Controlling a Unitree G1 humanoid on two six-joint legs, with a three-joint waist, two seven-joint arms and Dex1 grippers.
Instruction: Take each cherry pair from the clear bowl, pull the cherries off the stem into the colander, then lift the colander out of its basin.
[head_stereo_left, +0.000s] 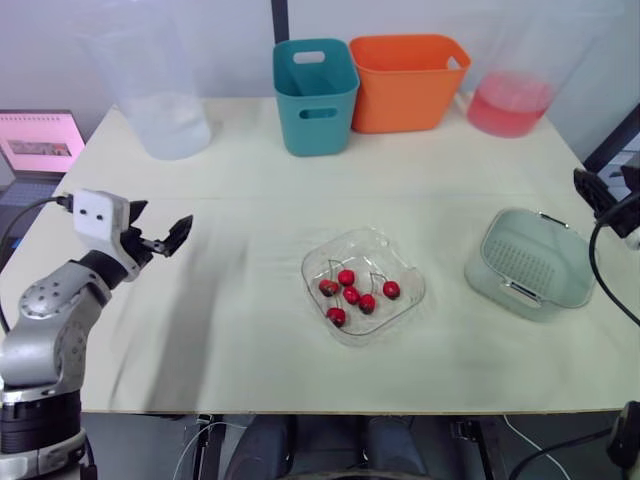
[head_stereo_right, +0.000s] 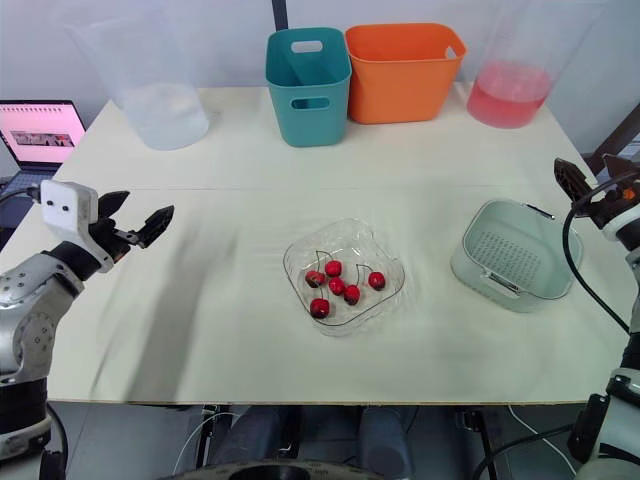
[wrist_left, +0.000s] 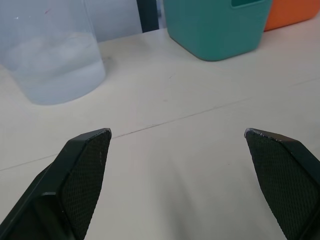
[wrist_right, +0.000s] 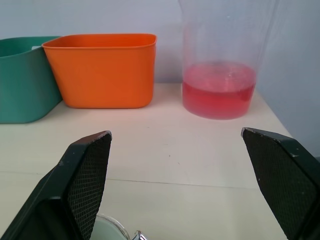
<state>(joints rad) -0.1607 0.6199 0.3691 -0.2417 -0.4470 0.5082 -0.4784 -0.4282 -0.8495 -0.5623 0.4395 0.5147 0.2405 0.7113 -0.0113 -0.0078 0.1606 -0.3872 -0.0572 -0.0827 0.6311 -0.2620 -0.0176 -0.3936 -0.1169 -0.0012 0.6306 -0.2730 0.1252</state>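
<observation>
A clear bowl (head_stereo_left: 400, 312) sits mid-table and holds several red cherries (head_stereo_left: 352, 294) joined in pairs by thin stems. To its right stands a pale green colander (head_stereo_left: 530, 262) nested in its basin. My left gripper (head_stereo_left: 160, 231) hovers open over the table's left side, well away from the bowl, with nothing between its fingers (wrist_left: 85, 170). My right gripper (head_stereo_right: 590, 180) is at the table's right edge, just beyond the colander, open and empty; its fingers (wrist_right: 87, 175) point toward the back of the table.
At the back stand a teal bin (head_stereo_left: 315, 92), an orange bin (head_stereo_left: 408, 80), a clear jug of water (head_stereo_left: 160, 95) on the left and a jug of pink liquid (head_stereo_left: 512, 100) on the right. A laptop (head_stereo_left: 35, 150) sits off the left edge.
</observation>
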